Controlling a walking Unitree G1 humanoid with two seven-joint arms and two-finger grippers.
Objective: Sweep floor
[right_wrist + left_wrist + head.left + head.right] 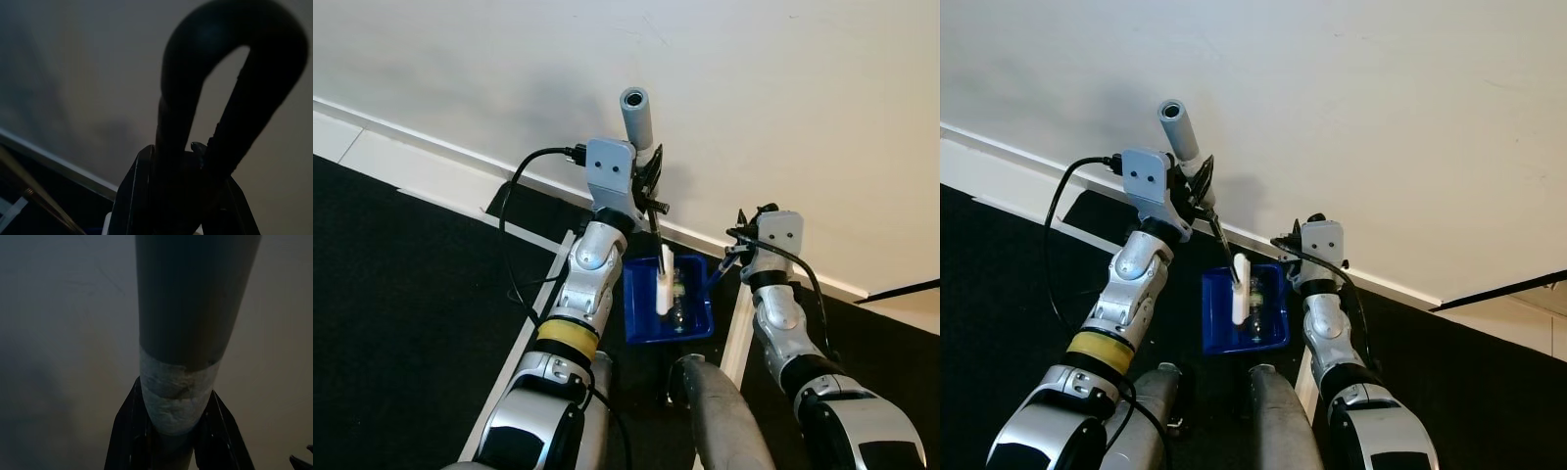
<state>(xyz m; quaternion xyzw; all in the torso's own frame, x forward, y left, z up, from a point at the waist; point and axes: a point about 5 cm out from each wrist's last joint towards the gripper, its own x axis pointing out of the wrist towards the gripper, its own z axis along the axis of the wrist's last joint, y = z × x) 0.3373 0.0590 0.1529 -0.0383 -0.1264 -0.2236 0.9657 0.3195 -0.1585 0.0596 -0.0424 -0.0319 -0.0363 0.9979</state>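
Closest to the camera, two grey tube-like shapes [724, 416] are seen low in the frame between the silver arms, above the black floor [401, 294]. Just beyond them a blue dustpan [641, 323] is seen on the floor against the white baseboard [440, 171], with a white brush piece [664, 284] standing in it and some small debris beside that. The grey broom handle [635, 117] is gripped by the left pincer [178, 431], closed around its taped section, and is held upright before the white wall [783, 88]. The right pincer [188, 196] is clamped on a dark looped handle [230, 73], just right of the dustpan.
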